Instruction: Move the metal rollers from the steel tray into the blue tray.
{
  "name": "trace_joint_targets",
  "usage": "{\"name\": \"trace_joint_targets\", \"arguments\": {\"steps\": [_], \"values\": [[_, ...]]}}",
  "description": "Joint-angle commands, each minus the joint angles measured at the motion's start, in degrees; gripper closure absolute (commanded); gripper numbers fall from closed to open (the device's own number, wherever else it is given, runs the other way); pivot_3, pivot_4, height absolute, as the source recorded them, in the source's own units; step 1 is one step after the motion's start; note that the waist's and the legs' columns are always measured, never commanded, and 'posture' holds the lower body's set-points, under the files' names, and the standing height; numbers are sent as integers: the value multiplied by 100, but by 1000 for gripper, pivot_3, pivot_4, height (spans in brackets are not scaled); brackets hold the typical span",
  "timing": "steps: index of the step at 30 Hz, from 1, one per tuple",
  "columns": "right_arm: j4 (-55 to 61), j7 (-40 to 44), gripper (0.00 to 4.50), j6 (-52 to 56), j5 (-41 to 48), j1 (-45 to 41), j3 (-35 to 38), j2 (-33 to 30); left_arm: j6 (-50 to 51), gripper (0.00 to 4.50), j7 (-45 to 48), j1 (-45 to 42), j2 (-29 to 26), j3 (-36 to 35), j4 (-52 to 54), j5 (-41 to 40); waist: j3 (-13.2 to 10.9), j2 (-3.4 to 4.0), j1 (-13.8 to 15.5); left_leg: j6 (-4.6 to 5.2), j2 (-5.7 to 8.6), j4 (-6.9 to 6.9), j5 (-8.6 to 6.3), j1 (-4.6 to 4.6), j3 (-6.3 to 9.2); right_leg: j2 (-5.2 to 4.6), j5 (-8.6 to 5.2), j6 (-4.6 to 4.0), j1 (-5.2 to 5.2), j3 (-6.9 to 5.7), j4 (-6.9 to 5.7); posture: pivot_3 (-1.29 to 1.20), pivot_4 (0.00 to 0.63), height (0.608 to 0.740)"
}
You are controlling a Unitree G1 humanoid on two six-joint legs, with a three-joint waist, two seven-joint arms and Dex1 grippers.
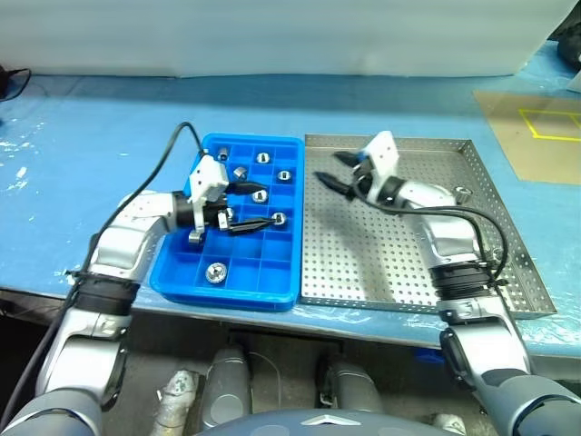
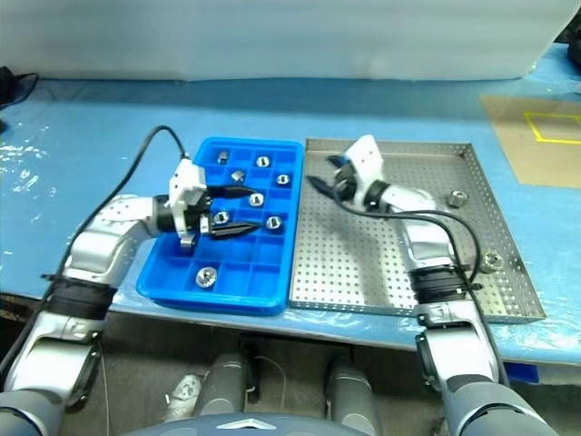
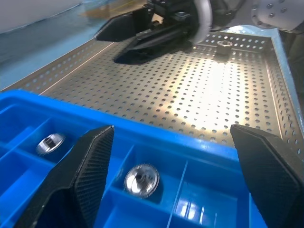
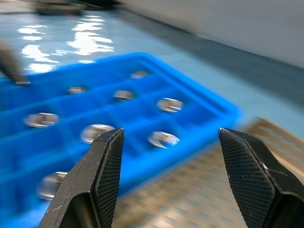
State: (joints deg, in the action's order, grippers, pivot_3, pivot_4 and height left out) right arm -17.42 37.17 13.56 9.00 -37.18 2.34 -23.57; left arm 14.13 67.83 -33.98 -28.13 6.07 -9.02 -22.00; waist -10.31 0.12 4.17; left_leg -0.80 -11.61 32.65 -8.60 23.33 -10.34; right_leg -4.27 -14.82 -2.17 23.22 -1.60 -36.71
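Metal rollers (image 1: 216,272) in blue tray (image 1: 182,282) compartments, outside both empty, parted grippers' jaws.

A blue-covered table (image 1: 91,127) stands before a pale wall (image 1: 272,36).

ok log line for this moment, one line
left gripper: open over blue tray | right gripper: open, empty over steel tray | metal rollers remain
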Motion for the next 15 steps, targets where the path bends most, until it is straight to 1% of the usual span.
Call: {"name": "trace_joint_targets", "arguments": {"steps": [1, 4, 7, 10, 13, 15], "values": [[-645, -924, 1231, -557, -191, -89, 631, -263, -315, 363, 198, -337, 245, 140, -279, 80, 0, 0, -68, 0, 2, 0, 0, 0, -1, 0, 0, 0, 0, 3, 0, -261, 150, 740], [-1295, -1638, 1231, -952, -344, -156, 927, -445, -507, 363, 189, -576, 552, 163, -605, 142, 0, 0, -215, 2, 18, 0, -1, 1, -4, 9, 1, 2, 2, 4, 0, -284, 150, 740], [-1850, -2008, 1231, -1297, -467, -174, 1012, -565, -575, 363, 349, -735, 765, 261, -796, 170, 0, 0, -351, 7, 17, 1, -3, 2, -4, 12, 11, 17, 3, 4, 0, -297, 150, 740], [-2318, -2135, 1231, -1528, -515, -234, 999, -587, -632, 363, 474, -820, 950, 379, -891, 213, 0, 0, -502, 17, 17, 6, -8, 1, -3, 13, 9, 15, 3, 8, 0, -301, 150, 740], [-2894, -2228, 1231, -1734, -586, -396, 952, -587, -697, 363, 486, -882, 1134, 458, -980, 273, 0, 0, -535, 56, 15, 16, -11, 4, -3, 12, 1, 0, 3, 8, 0, -303, 150, 740], [-3339, -2253, 1231, -1855, -605, -577, 945, -564, -735, 363, 474, -903, 1234, 488, -1018, 305, 0, 0, -537, 63, 15, 28, -14, 7, -4, 12, 1, 0, 3, 8, -3, -301, 150, 740]]}}
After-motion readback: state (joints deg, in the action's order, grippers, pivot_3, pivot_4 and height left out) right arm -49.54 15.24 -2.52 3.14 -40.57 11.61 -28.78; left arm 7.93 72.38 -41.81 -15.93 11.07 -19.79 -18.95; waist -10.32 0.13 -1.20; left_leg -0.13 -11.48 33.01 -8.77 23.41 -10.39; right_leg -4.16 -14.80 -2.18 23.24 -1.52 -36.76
